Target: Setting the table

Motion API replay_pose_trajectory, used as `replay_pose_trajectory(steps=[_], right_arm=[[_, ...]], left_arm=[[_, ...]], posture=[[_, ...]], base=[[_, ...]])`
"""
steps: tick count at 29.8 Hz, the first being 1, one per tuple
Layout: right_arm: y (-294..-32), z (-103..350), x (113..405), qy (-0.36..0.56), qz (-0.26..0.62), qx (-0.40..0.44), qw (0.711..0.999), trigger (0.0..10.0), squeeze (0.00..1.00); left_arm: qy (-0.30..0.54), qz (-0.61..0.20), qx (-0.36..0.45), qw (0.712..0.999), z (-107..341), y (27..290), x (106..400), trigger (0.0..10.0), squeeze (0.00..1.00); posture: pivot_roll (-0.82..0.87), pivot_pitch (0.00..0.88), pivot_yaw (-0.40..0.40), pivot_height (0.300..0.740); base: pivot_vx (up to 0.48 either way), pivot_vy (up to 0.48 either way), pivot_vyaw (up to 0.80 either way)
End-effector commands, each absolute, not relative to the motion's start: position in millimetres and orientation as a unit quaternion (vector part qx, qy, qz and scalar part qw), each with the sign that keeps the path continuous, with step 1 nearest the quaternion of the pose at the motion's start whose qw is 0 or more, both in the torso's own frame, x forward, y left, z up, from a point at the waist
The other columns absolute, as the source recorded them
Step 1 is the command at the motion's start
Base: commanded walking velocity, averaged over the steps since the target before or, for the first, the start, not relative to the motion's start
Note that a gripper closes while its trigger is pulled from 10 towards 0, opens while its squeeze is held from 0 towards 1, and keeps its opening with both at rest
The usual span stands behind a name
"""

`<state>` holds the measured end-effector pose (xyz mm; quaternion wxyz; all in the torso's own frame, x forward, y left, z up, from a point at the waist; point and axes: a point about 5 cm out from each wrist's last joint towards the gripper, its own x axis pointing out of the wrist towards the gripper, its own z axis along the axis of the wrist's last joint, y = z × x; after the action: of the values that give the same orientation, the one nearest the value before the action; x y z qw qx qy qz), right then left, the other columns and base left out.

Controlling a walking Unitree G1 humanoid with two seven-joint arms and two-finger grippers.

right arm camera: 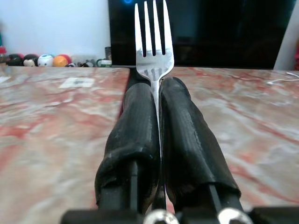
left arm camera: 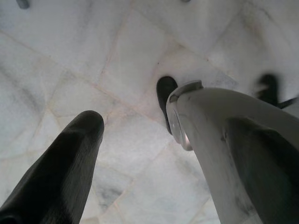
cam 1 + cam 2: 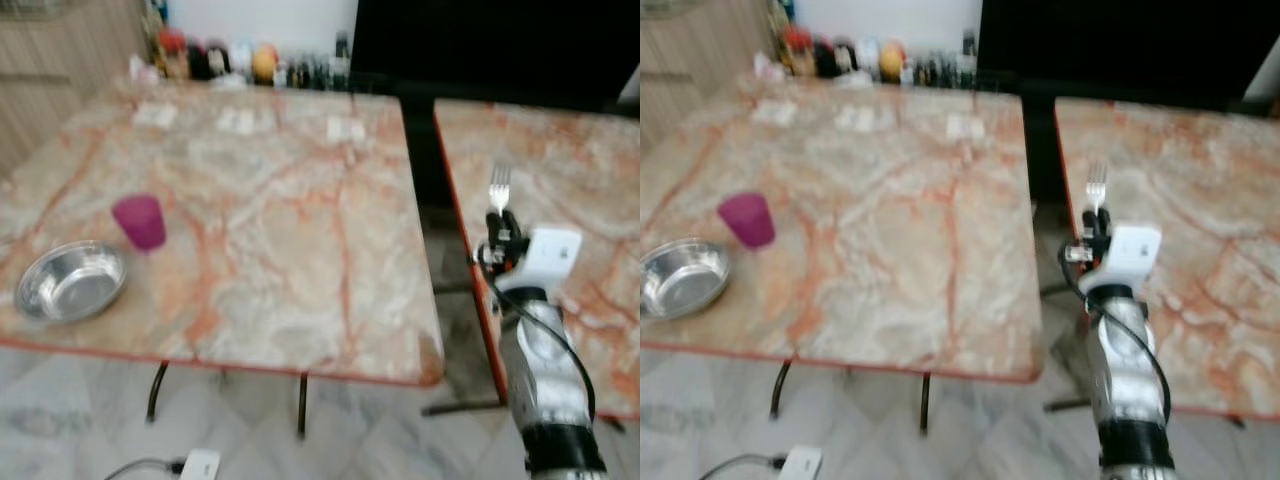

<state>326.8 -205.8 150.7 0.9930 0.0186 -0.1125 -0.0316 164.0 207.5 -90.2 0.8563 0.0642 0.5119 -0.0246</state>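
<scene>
With the fork (image 1: 154,56) pinched level between my right gripper (image 3: 503,228) fingers, tines clear for carrying, I see the bowl (image 3: 72,281) and purple cup (image 3: 140,221) waiting at ten o'clock on the tabletop (image 3: 290,260). My left gripper (image 2: 135,140) hangs released over the floor (image 2: 70,56).

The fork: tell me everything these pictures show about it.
The fork looks like shiny silver metal, with four tines and a thin handle. The right gripper is shut on it, the handle pinched between its two black fingers, the tines sticking out beyond their tips. It is held in the air, over the right-hand one of the two marble-patterned tables, touching nothing else.
</scene>
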Motion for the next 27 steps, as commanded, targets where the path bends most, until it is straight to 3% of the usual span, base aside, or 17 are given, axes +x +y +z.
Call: replay_pose_trajectory(steps=[1, 27], right_arm=[[-215.1, 151.6, 325.0, -0.114, -0.047, 0.018, 0.992, 10.0, 0.00], [-216.2, 152.4, 323.1, -0.119, -0.071, 0.033, 0.990, 10.0, 0.00]], left_arm=[[0.524, -0.036, 0.063, 0.849, -93.9, 202.0, 157.8, 10.0, 0.00], [0.524, -0.040, 0.071, 0.848, -92.1, 207.0, 160.1, 10.0, 0.00]], posture=[[0.04, 0.051, -0.026, 0.740], [0.05, 0.068, 0.009, 0.740]], base=[[0.000, -0.480, 0.00], [0.000, -0.479, 0.00]])
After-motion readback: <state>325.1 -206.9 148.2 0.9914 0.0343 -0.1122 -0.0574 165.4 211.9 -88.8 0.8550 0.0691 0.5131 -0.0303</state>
